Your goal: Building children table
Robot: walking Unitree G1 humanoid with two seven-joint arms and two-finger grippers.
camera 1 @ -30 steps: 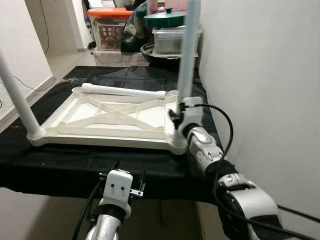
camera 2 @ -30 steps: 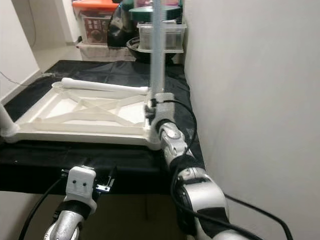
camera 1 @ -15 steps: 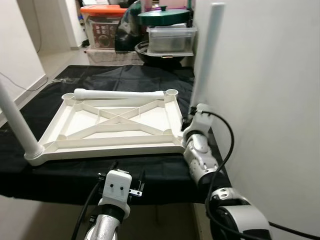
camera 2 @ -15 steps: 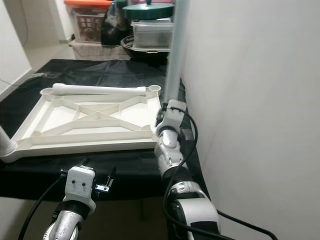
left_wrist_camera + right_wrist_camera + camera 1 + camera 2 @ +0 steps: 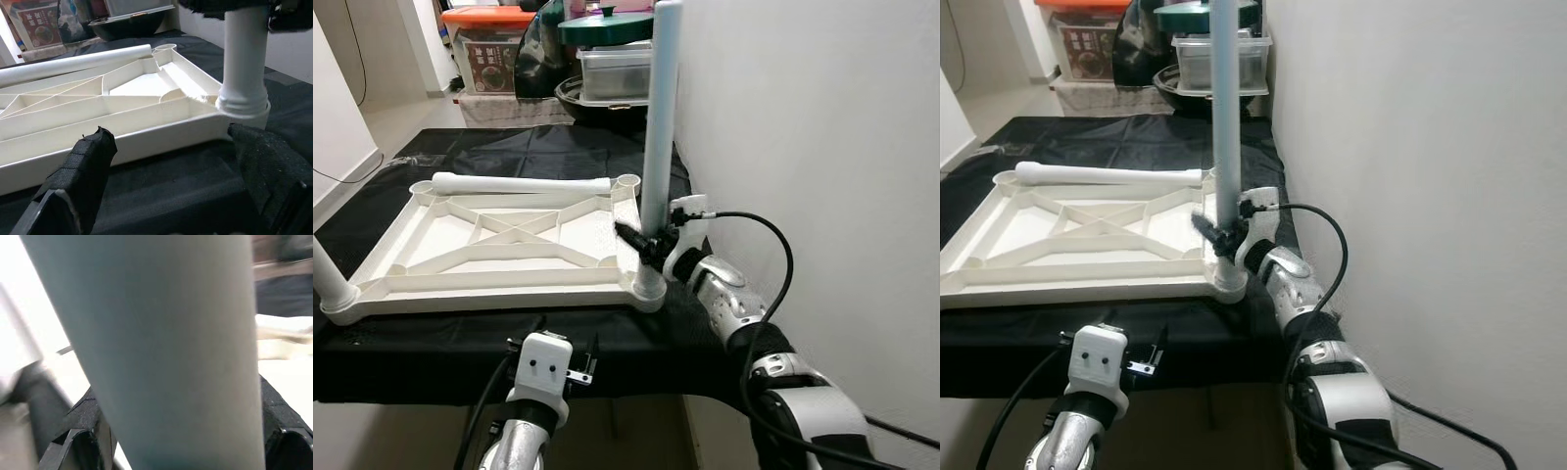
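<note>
While the white leg (image 5: 658, 147) is being clamped low on its shaft between the black fingers of the right gripper (image 5: 644, 245), its long axis is being kept upright, directly over the near right corner socket (image 5: 649, 290) of the upturned tabletop (image 5: 499, 245) on the black cloth. The left gripper (image 5: 186, 161), fingers spread and holding nothing, is being held near that corner; the right arm is judged better placed to press the leg down.

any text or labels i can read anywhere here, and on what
None can be read.
The red-brown printed label on the clear storage box with the orange lid, at the far end of the room: print too small and blurred to make out.
The white tabletop frame, the upright leg held by the right pincer, and the loose leg carry no visible markings.
</note>
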